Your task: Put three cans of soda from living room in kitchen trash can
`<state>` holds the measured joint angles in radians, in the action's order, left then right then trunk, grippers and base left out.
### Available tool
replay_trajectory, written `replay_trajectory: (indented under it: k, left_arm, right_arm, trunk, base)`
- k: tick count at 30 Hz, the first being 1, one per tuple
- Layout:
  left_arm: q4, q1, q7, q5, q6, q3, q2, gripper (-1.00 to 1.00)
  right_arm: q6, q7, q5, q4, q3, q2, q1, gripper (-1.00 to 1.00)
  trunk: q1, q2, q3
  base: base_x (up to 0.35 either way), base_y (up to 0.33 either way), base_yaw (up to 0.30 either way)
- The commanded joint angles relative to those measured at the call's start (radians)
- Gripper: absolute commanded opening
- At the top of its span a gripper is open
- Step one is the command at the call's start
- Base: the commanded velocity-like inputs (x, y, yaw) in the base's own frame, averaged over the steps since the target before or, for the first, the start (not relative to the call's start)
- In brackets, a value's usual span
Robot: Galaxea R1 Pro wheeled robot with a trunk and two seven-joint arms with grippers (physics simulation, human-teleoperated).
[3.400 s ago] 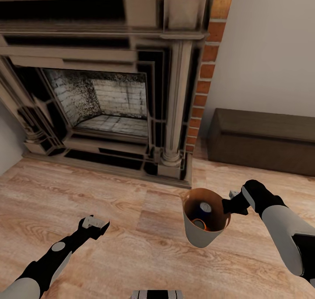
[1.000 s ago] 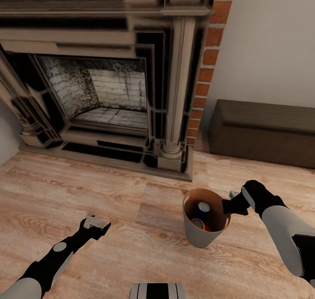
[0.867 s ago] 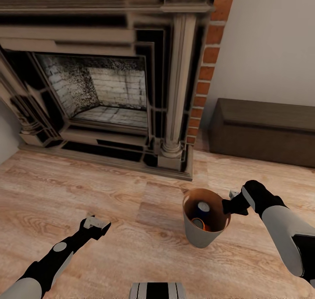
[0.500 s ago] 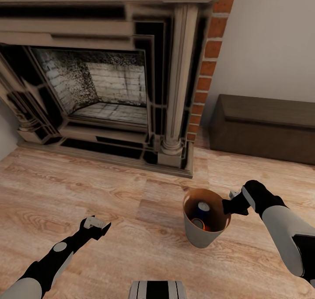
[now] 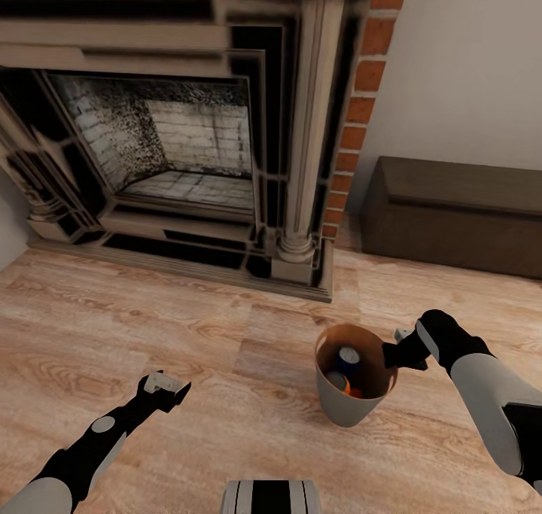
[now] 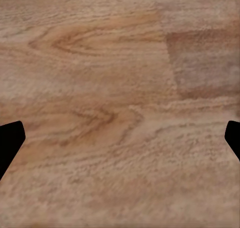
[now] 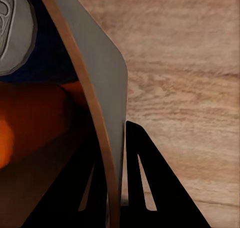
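Black and pinched tight, the right gripper (image 5: 397, 351) holds the rim of the tash can (image 5: 352, 405), one finger inside the wall and one outside, as the right wrist view shows. The bucket hangs upright from that grip above the plank floor (image 5: 226, 363), its open mouth facing up, pale grey outside and coppery brown within. Inside it lie cans of soda (image 5: 345, 367): a silvery top with a blue body and an orange one beneath are visible; whether all three are in there cannot be told. The left gripper (image 5: 167, 387) is spread wide and empty, well apart from the bucket, with bare wood grain between its fingertips in the left wrist view. Since the load sits on the right arm, carrying it to the kitchen likely depends on keeping the bucket's axis vertical. Ahead stand the grey-framed fireplace (image 5: 188, 123) with red brick (image 5: 361, 100) and a dark low cabinet (image 5: 459, 220).
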<state>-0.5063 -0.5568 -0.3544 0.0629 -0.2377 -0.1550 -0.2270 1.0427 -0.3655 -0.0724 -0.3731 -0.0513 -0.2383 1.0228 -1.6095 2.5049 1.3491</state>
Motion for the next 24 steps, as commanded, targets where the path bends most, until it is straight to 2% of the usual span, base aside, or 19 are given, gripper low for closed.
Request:
replay_trajectory:
  k: [1, 7, 14, 24]
  left_arm:
    - [0.0, 0.0, 0.0, 0.0, 0.0, 0.0, 0.0, 1.0]
    - [0.0, 0.0, 0.0, 0.0, 0.0, 0.0, 0.0, 1.0]
    - [0.0, 0.0, 0.0, -0.003, 0.0, -0.001, 0.0, 1.0]
    - [0.0, 0.0, 0.0, 0.0, -0.001, -0.001, 0.001, 1.0]
  right_arm:
    - [0.004, -0.008, 0.03, 0.0, -0.004, 0.0, 0.0, -1.0]
    - [0.004, -0.007, 0.03, 0.0, -0.004, 0.0, 0.0, -1.0]
    - [0.004, -0.007, 0.029, 0.0, -0.004, -0.001, 0.0, -1.0]
    - [0.004, -0.007, 0.029, 0.0, -0.004, -0.001, 0.0, -1.0]
  trunk:
    - [0.0, 0.0, 0.0]
    - [0.0, 0.0, 0.0]
    - [-0.003, 0.002, 0.027]
    - [-0.003, 0.002, 0.027]
  base:
    - [0.0, 0.0, 0.0]
    - [0.0, 0.0, 0.0]
    - [0.0, 0.0, 0.0]
    - [0.0, 0.0, 0.0]
